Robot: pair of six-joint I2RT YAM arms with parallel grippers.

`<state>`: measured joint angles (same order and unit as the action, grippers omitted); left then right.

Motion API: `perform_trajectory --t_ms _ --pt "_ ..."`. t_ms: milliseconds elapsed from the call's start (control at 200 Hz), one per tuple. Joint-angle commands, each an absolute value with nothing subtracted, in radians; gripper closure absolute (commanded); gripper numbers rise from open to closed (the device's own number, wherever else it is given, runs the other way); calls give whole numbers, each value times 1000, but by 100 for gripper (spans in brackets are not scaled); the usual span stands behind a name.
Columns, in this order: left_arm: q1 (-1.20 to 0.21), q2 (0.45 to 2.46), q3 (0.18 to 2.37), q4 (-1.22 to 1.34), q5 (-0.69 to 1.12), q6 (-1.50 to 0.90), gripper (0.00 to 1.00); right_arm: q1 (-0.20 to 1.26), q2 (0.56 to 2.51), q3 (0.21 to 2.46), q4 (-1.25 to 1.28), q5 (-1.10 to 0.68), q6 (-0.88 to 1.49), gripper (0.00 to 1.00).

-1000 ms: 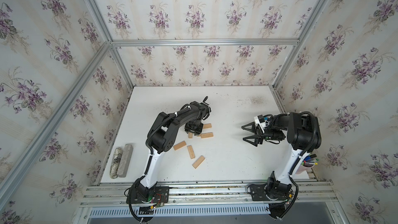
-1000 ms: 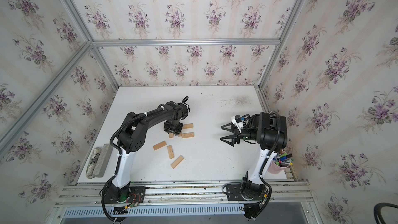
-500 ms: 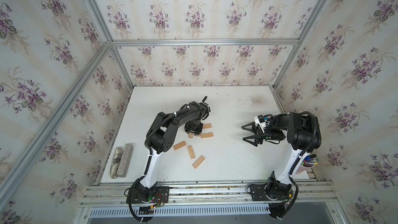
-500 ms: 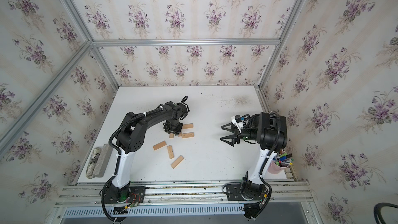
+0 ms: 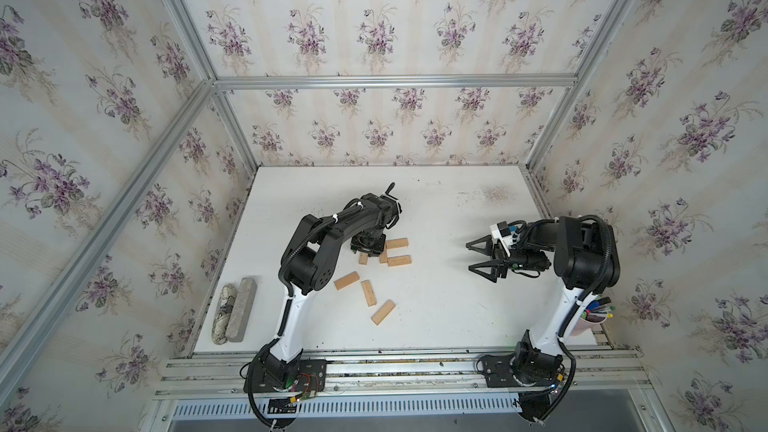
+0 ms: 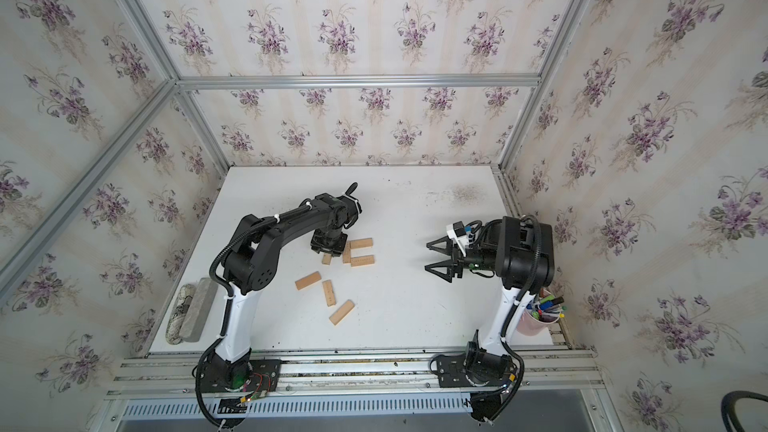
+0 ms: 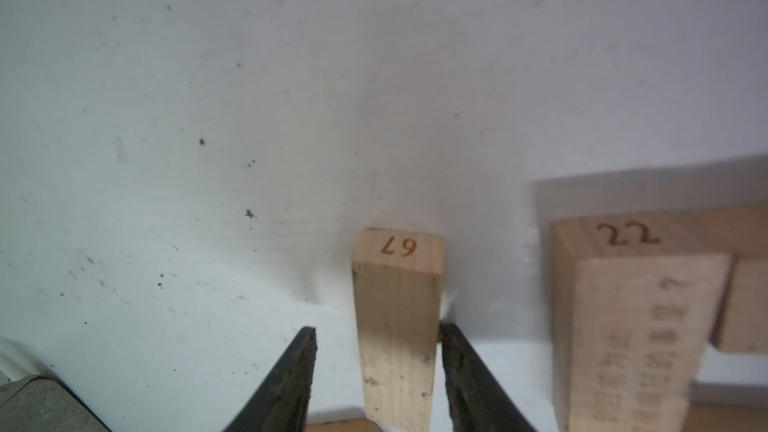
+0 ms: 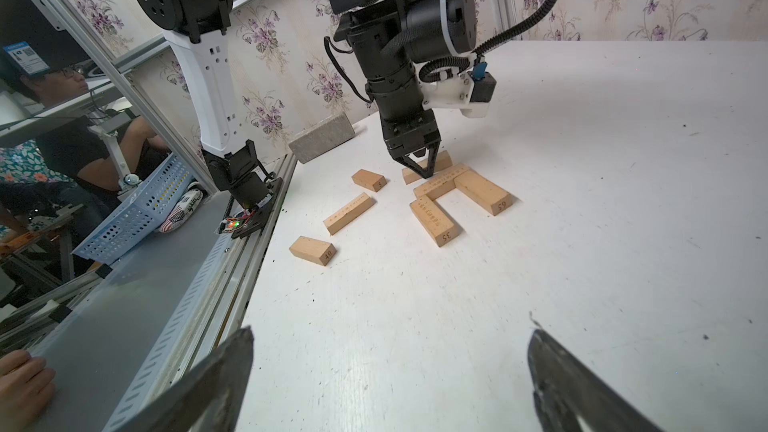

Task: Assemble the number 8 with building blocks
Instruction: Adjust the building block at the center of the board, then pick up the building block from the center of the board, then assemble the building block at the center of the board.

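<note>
Left tool (image 7: 378, 328) half open round small tan wooden block (image 7: 397, 305)
One finger (image 7: 465, 367) touches it; block's end cut off. Right tool (image 5: 468, 258) wide.

The left hand (image 7: 377, 327) has crept slightly to the robot's left, away from the three joined building blocks (image 5: 398, 260); the block (image 5: 363, 258) between its fingers (image 7: 291, 376) looks nudged along with it, barely.
</note>
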<state>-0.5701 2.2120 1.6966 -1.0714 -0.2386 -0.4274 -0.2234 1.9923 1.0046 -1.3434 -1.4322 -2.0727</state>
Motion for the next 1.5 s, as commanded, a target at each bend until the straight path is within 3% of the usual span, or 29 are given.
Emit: perform_trajectory --t_ms 0,145,450,964,1494 --pt "-567 2248 1694 -996 -219 -442 51 -223 1991 1008 -1372 -1465 -2479 0" --pt "-565 2242 1682 -993 -207 -451 63 -223 1991 1007 -1371 -1465 -2479 0" --pt "-575 2152 1520 -948 -204 -595 79 -222 1991 1007 -1371 -1465 -2478 0" --pt "-746 1942 1472 -1035 -299 -904 80 -223 1990 1007 -1371 -1465 -2479 0" --pt "-897 2024 1501 -1031 -284 -1099 78 -223 1994 1012 -1371 -1467 -2471 0"
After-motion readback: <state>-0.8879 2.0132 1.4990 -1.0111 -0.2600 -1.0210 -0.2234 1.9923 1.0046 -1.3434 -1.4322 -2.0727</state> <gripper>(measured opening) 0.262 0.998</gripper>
